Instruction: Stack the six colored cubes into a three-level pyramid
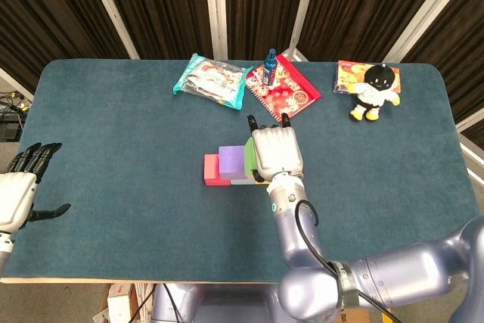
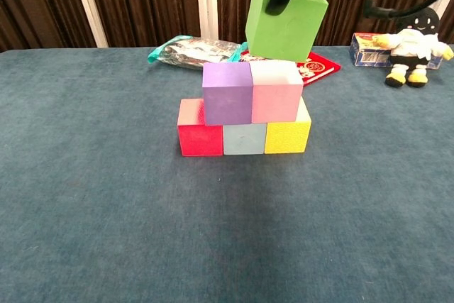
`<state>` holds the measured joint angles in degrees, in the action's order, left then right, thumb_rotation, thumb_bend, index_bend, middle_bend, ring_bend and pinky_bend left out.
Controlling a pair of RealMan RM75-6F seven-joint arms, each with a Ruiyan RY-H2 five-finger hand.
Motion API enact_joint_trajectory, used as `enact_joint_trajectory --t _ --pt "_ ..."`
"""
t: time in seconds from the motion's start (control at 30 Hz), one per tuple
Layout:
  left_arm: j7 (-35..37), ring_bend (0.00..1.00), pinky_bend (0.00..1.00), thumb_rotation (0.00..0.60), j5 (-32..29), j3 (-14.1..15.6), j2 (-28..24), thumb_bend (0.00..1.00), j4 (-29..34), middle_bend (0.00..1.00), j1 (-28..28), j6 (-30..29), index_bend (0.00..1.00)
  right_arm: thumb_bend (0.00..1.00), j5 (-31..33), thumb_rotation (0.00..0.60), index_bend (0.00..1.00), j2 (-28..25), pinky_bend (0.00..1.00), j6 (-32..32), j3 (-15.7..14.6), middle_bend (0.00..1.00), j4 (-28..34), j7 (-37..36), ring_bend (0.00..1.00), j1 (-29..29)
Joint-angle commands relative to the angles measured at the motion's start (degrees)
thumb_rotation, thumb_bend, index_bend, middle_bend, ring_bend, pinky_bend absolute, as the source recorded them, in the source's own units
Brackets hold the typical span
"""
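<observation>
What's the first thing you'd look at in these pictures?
The big green cube hanging in the air, held by the right hand just above the block stack in the table's middle. Below it sit the purple cube and pink cube on a red, pale blue and yellow row.

I count six cubes: a red cube [image 2: 199, 139], a pale blue cube [image 2: 245, 139] and a yellow cube [image 2: 287, 137] in the bottom row, a purple cube [image 2: 227, 94] and a pink cube [image 2: 277, 92] on the second level, and one green cube [image 2: 286, 17] in my right hand [image 1: 276, 152]. At the table's twelve o'clock edge I count one snack bag [image 1: 211, 80], one red booklet [image 1: 283, 89] and one blue spray bottle [image 1: 271, 60]. Toward two o'clock there is one plush toy [image 1: 373, 89] and one printed box [image 1: 352, 75], and my hands number two, counting my left hand [image 1: 20, 191] at nine o'clock.
</observation>
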<state>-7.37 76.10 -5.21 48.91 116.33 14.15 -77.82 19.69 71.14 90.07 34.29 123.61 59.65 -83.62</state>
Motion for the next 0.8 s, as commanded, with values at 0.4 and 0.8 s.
enact_joint_trajectory --t 0.4,0.8 --pt "0.4 0.04 0.1 0.6 -0.2 -0.4 0.1 0.13 -0.3 0.07 0.0 0.4 0.0 0.29 -1.1 0.6 0.0 2.4 0.01 0.1 -0.1 0.42 -3.1 -0.2 0.34 0.4" --pt "2.8 0.04 0.1 0.6 -0.8 -1.2 -1.0 0.13 0.2 0.07 0.1 1.2 0.0 0.29 -4.2 0.6 0.0 4.9 0.02 -3.9 -1.8 0.42 -5.5 -0.3 0.34 1.9"
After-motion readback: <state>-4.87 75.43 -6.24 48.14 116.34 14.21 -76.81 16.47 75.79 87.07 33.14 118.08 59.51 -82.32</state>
